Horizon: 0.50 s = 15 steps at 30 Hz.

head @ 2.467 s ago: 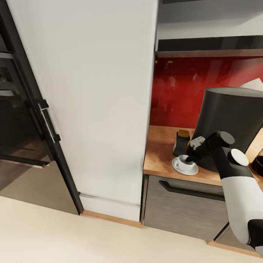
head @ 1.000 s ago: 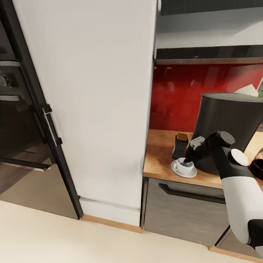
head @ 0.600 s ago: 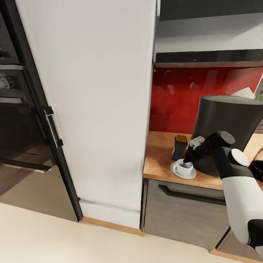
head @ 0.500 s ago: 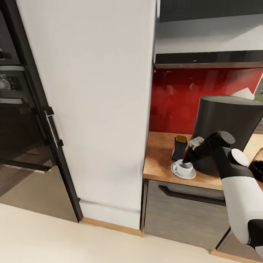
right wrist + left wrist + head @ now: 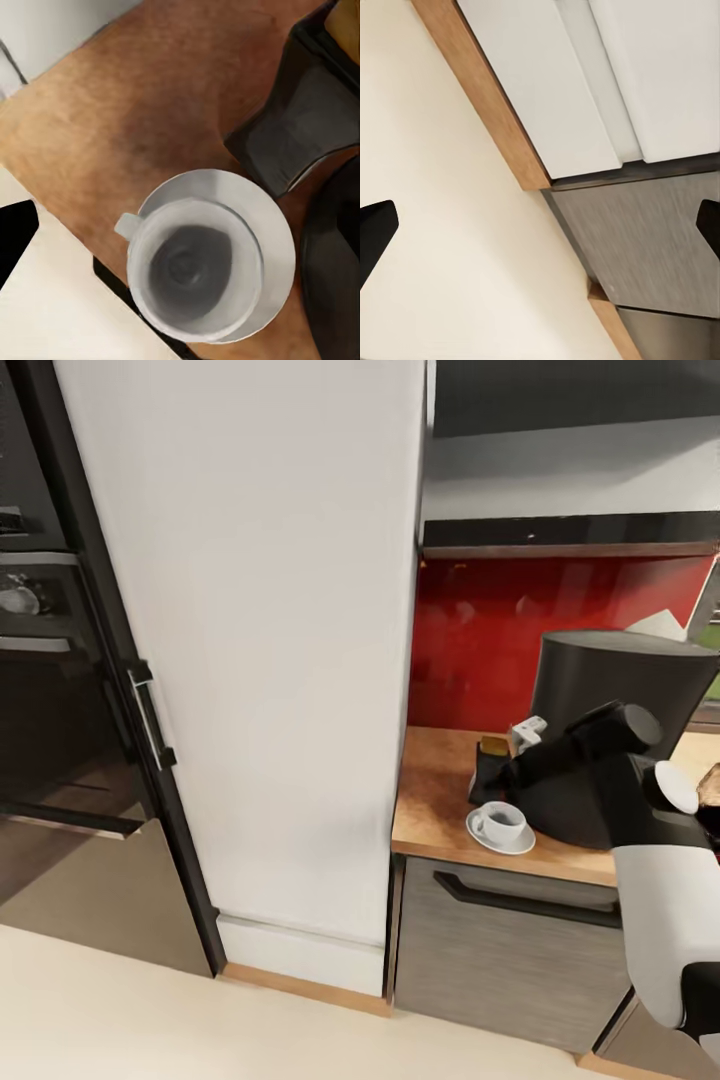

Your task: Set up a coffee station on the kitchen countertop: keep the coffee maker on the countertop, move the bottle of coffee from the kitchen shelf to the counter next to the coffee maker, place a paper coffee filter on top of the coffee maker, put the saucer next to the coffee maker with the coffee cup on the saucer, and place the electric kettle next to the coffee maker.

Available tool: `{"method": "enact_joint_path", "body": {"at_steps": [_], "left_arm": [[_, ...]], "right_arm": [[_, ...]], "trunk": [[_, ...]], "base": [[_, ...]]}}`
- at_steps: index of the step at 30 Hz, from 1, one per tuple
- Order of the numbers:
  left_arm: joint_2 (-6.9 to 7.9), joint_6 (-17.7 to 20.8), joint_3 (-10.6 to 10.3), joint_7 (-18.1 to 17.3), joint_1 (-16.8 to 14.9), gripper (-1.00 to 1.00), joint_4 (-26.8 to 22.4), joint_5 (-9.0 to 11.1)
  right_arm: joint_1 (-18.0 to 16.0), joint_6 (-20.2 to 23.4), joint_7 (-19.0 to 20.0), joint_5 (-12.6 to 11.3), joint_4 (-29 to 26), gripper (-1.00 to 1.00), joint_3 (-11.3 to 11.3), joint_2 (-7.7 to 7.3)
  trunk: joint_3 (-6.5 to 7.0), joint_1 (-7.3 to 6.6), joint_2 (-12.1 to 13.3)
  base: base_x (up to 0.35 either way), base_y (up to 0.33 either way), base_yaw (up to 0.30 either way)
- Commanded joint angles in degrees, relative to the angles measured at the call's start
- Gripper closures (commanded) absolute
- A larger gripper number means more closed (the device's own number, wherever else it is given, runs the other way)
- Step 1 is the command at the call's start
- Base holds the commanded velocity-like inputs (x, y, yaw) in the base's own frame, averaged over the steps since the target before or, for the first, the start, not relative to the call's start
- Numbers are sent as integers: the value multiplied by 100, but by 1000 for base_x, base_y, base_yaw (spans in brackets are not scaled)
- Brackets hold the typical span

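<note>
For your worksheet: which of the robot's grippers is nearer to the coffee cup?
Right. The right gripper hovers above the coffee cup on its saucer; the left gripper faces floor and cabinet base, away from the cup.

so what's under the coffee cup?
The coffee cup sits on the saucer, whose white rim shows around it, on the kitchen countertop. The saucer's centre is hidden beneath the cup.

Tall white cabinet [image 5: 260, 660], black oven [image 5: 50, 680] beside it, red backsplash [image 5: 500, 630], grey drawer [image 5: 500, 950].
</note>
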Motion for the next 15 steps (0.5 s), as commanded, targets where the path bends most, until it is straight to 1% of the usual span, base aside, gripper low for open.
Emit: {"method": "enact_joint_path", "body": {"at_steps": [1, 3, 5, 6, 7, 8, 10, 11, 12, 14, 15], "left_arm": [[0, 43, -4, -14, -1, -100, -5, 30], [0, 44, -4, -14, -1, -100, -5, 29], [0, 42, -4, -14, 0, -100, -5, 28], [0, 42, -4, -14, 1, -100, -5, 28], [0, 41, -4, -14, 0, -100, -5, 28], [0, 39, -4, -14, -1, -100, -5, 29], [0, 39, -4, -14, 0, -100, -5, 28], [0, 38, -4, -14, -1, -100, -5, 28], [0, 38, -4, -14, 0, -100, -5, 28], [0, 38, -4, -14, -1, -100, -5, 28], [0, 38, -4, -14, 0, -100, -5, 28]], "right_arm": [[-4, 62, 66, -212, -105, -100, 8, -7], [-4, 62, 69, -325, -145, -100, 8, -15], [-5, 56, 72, -490, -194, -100, 4, -33], [-4, 15, 73, -674, -203, -100, 2, -49], [-2, -19, 73, -773, -207, -100, 2, -57], [6, -112, 73, -954, -212, -100, 1, -71], [144, -316, 74, -1176, -214, -100, -3, -142], [199, -358, 74, -1209, -215, -100, -4, -167], [309, -445, 74, -1257, -217, -100, -6, -224], [537, -806, 74, -1351, -219, -100, -8, -337], [597, -922, 76, -1397, -219, -100, -10, -355]], "trunk": [[4, 1, -3], [22, 1, -3], [39, 1, -3], [47, 1, -3], [54, 1, -3], [58, 1, -3], [62, 1, -3], [64, 1, -3], [65, 1, -3], [65, 1, -3], [66, 1, -3]], "base": [[0, 0, 0], [0, 0, 0], [0, 0, 0], [-35, 0, 0], [-77, 0, 0], [-164, 0, 0], [-243, 0, 0], [-252, 0, 0], [-178, 0, 0], [-111, 0, 0], [-135, 0, 0]]}}
